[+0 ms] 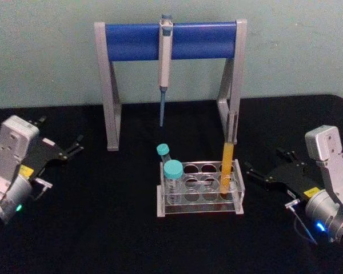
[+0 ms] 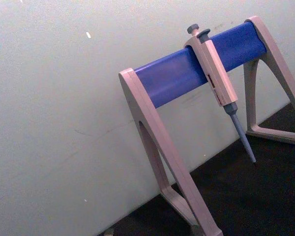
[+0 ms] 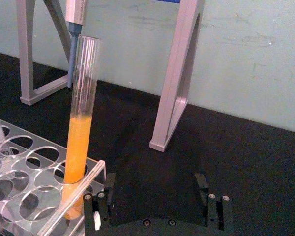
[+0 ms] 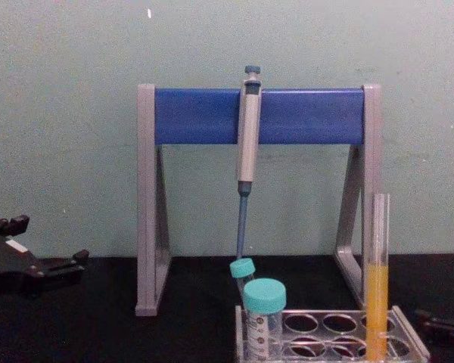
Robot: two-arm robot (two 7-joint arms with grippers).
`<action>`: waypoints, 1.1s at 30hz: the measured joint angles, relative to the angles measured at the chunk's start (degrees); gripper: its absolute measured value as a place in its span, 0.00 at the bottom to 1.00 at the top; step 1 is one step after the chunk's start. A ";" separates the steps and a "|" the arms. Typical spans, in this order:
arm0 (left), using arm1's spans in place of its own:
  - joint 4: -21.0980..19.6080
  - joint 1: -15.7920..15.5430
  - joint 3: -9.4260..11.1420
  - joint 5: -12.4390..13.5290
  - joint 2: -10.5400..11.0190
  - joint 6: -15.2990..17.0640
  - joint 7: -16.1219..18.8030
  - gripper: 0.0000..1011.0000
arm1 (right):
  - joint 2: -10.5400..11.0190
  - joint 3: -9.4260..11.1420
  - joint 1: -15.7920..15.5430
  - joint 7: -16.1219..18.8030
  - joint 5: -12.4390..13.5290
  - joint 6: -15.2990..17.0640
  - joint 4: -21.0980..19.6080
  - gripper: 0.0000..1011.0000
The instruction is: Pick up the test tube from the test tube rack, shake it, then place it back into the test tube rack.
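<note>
Glass test tube (image 1: 227, 165) stands untouched in the test tube rack (image 1: 200, 204). Your right gripper (image 1: 262, 174) waits wide beside it; reach in and close on the tube above the rack.

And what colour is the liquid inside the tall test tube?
Orange-yellow liquid, clearest in the right wrist view.

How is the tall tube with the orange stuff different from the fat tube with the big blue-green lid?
The test tube is tall, thin and has no lid; the front capped tube is short, wide and wears a teal cap. The test tube holds orange-yellow liquid; the capped tube shows no such colour. The test tube stands at the rack's right end, the capped tube at its left. Both sit in the test tube rack.
</note>
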 joint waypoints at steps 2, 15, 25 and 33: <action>0.00 0.00 0.00 0.00 0.00 0.00 0.00 0.99 | 0.00 0.00 0.00 0.00 0.00 0.00 0.00 0.99; 0.00 0.00 0.00 0.00 0.00 0.00 0.00 0.99 | 0.00 0.00 0.00 0.00 0.00 0.00 0.00 0.99; 0.00 0.00 0.00 0.00 0.00 0.00 0.00 0.99 | 0.00 0.00 0.00 0.00 0.00 0.00 0.00 0.99; 0.00 0.00 0.00 0.00 0.00 0.00 0.00 0.99 | 0.00 0.00 0.00 0.00 0.00 0.00 0.00 0.99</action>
